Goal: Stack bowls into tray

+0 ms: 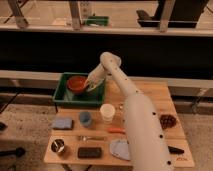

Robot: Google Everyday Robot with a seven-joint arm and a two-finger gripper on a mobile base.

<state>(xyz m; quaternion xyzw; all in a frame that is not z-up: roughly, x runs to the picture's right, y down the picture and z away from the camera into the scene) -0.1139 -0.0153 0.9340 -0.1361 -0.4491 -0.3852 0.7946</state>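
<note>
The tray [64, 95] at 10 o'clock on the pale wood tabletop [160, 100] is green, and the bowl [77, 83] inside it is red-orange. The tool [91, 86], in the tray just at 3 o'clock of the bowl, is off-white like the arm [140, 125]. The small cup [85, 118] is blue, the paper cup [107, 112] white, the folded cloth [63, 123] light blue.
</note>
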